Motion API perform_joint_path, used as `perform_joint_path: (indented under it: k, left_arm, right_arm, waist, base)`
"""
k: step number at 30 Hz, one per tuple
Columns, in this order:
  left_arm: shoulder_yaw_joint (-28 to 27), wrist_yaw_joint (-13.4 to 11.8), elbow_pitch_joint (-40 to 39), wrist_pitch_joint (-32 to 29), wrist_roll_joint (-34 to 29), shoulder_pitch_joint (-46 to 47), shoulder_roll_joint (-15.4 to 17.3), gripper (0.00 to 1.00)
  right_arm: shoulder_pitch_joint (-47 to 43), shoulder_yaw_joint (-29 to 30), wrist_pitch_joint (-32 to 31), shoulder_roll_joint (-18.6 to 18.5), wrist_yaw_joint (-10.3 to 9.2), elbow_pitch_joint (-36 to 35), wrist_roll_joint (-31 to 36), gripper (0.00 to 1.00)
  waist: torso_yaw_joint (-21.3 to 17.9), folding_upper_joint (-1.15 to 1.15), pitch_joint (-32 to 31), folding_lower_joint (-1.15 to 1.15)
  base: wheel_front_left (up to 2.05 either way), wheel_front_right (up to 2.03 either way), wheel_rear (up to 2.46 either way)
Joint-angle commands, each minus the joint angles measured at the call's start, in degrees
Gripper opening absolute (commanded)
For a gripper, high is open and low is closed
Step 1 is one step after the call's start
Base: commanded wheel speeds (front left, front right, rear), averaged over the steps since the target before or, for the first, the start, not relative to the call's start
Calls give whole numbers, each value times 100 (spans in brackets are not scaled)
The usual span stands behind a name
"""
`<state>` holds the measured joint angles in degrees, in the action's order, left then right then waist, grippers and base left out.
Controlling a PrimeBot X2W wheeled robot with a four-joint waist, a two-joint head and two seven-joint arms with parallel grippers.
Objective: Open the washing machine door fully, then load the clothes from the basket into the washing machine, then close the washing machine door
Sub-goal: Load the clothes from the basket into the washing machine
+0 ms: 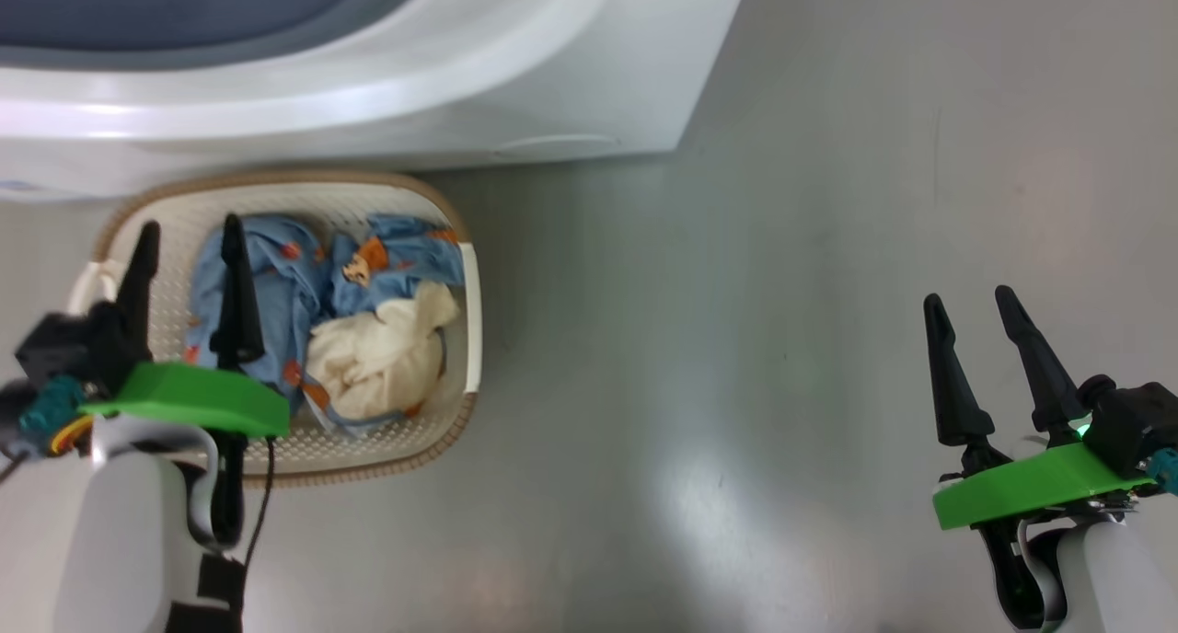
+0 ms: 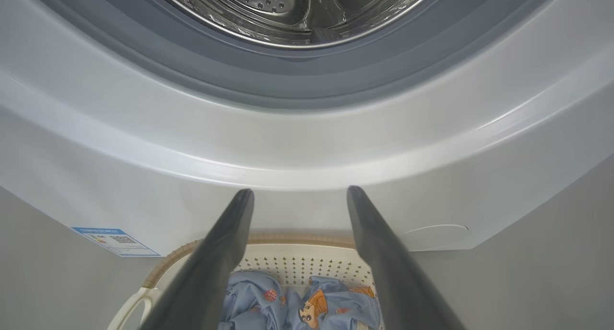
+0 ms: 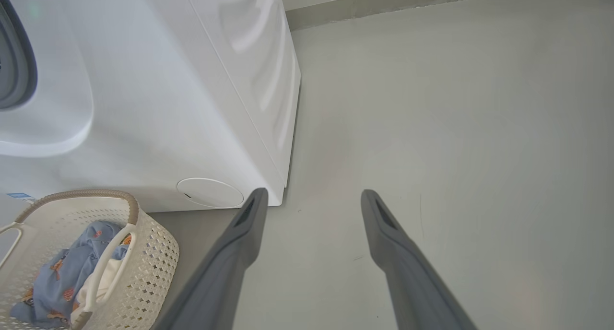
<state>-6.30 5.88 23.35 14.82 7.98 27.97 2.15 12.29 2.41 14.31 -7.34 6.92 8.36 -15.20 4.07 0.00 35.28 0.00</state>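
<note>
Clothes (image 1: 331, 320) (blue cartoon print and cream) lie in the basket (image 1: 471, 311) at ten o'clock, just below the washing machine (image 1: 552, 90). Left gripper (image 1: 190, 226) hangs over them, fingers spread and empty; right gripper (image 1: 968, 297), at four o'clock, is spread too.

The blue label (image 2: 115, 240) low on the washing machine (image 2: 307, 147) carries print too small to read.
</note>
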Motion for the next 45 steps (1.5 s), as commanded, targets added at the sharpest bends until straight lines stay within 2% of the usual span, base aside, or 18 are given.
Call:
perform_joint_path:
  k: [1,14,25,33,45]
  left_arm:
    - [-209,21,2,18,-54,65,222,100]
    - [-355,100,1246,18,-101,612,570,100]
    - [-200,122,2890,-82,-214,1302,1144,100]
    - [-156,1,3790,-206,-249,1778,1498,100]
    - [85,-229,4490,-392,-396,2370,1776,100]
  right_arm:
    - [-1,-155,69,19,57,-146,-17,100]
    - [276,-235,69,118,57,-203,-50,100]
    - [428,-279,69,191,57,-267,-76,100]
    - [512,-330,69,246,57,-317,-87,100]
    - [546,-334,69,291,57,-383,-79,100]
  waist:
    - [-136,0,328,0]
    - [-335,0,832,0]
    - [-559,0,1321,0]
    - [-697,0,1615,0]
    - [-736,0,1945,0]
  base:
    - [0,0,0]
    - [0,0,0]
    - [0,0,0]
    - [0,0,0]
    - [0,0,0]
